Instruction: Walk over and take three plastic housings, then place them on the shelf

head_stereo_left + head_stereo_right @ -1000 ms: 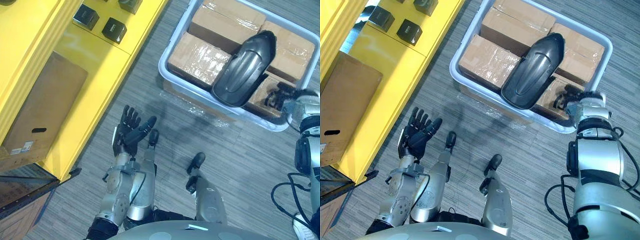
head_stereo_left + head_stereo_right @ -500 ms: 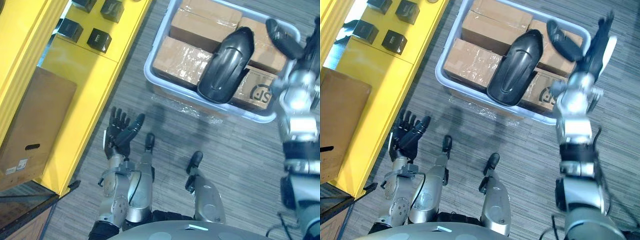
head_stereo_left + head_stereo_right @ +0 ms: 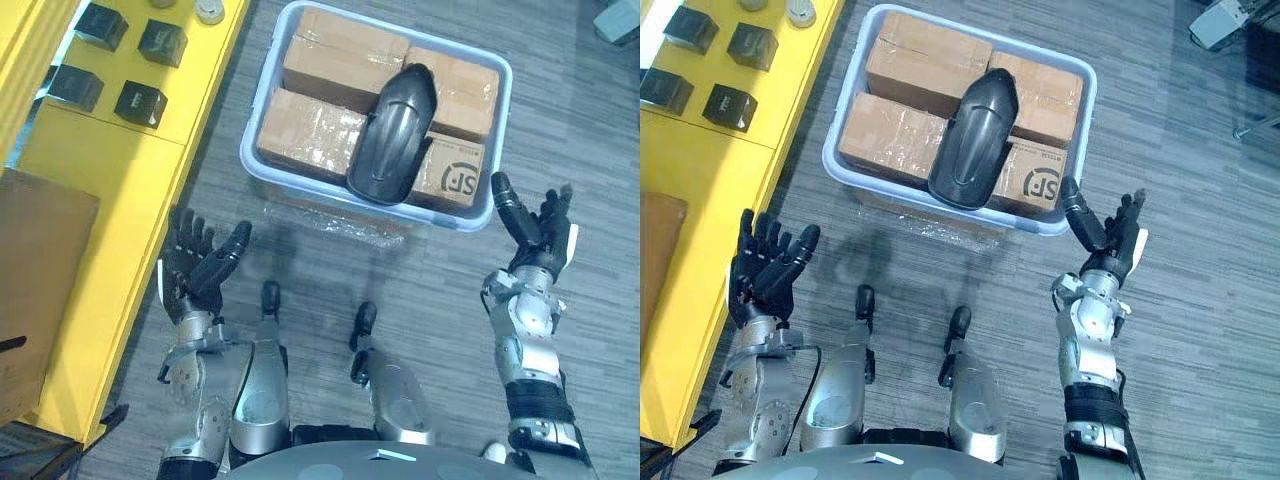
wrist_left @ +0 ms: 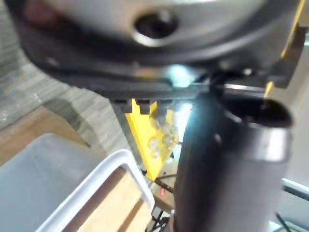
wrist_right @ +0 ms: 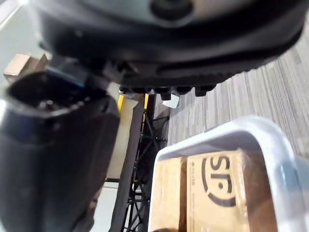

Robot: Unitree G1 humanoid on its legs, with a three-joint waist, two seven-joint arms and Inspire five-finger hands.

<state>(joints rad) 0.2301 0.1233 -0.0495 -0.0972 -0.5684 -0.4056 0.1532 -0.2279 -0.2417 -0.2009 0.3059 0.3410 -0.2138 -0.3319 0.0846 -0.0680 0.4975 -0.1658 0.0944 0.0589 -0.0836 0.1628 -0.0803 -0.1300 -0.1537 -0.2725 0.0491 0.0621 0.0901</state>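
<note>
One black plastic housing (image 3: 392, 135) lies across the cardboard boxes (image 3: 320, 130) inside a pale bin (image 3: 497, 150) on the floor. My right hand (image 3: 535, 230) is held up open, palm up, just in front of the bin's near right corner, apart from the housing. Over by the yellow shelf (image 3: 110, 200), my left hand (image 3: 195, 265) is also open and empty, fingers spread. In the right wrist view the bin's rim (image 5: 227, 135) and a printed box (image 5: 217, 193) lie past the thumb (image 5: 53, 159).
Several small black boxes (image 3: 140, 100) sit on the yellow shelf's top. A brown carton (image 3: 30, 280) rests on its lower level. A grey object (image 3: 615, 20) stands on the floor at the far right. Grey plank floor surrounds the bin.
My right hand has come up out of the bin's corner and its curled fingers have straightened; it holds nothing. The camera has shifted. The housing stays on the boxes.
</note>
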